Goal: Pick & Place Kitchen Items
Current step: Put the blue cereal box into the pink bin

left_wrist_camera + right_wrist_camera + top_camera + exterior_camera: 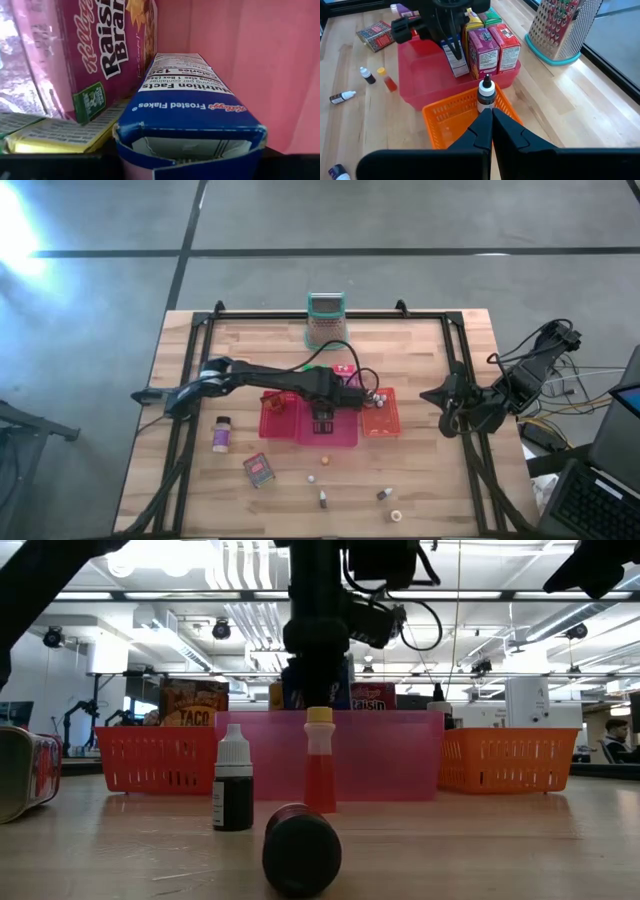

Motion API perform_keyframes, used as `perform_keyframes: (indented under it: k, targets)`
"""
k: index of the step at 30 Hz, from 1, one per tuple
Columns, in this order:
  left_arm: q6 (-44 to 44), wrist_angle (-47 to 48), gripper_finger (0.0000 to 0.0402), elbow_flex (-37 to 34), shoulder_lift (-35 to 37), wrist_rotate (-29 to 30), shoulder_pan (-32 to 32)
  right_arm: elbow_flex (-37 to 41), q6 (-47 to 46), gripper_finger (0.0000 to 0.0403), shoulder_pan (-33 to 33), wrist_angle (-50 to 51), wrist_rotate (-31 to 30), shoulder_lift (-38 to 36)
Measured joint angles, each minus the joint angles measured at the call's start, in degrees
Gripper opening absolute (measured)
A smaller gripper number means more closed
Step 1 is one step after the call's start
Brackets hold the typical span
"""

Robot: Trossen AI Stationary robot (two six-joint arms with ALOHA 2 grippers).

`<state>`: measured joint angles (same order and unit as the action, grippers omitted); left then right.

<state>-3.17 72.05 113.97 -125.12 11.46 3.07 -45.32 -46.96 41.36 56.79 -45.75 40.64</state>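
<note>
**Two arms, one box going into the pink tray**

I am seeing the left gripper (454, 50) reaching down into the pink tray (345, 437), its fingers clamped on the blue Frosted Flakes box (190, 107), which is standing beside the Raisin Bran box (102, 45). The right gripper (491, 117) is waiting above the table's right side, fingers together. Small bottles (323, 499) are lying on the table in front of the tray.

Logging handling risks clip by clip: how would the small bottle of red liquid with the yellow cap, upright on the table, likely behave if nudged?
The small red bottle with the yellow cap stands tall and narrow on a small base, so it probably tips easily. Round-bodied, it would likely roll once down, like the dark bottle already lying on its side. It looks light for a gripper.
</note>
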Motion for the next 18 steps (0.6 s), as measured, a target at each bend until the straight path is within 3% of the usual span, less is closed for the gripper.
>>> perform_keyframes:
  k: [10, 18]
  targets:
    - [-0.1, -0.4, 0.0160, 0.0, -0.6, 0.0, -0.1, 0.1, 0.0, 0.0008, 0.0, -0.1, 0.8, 0.0]
    - [-0.5, -0.3, 0.0218, 0.0, -0.6, 0.0, -0.1, 0.1, 0.0, 0.0008, 0.0, -0.1, 0.9, 0.0]
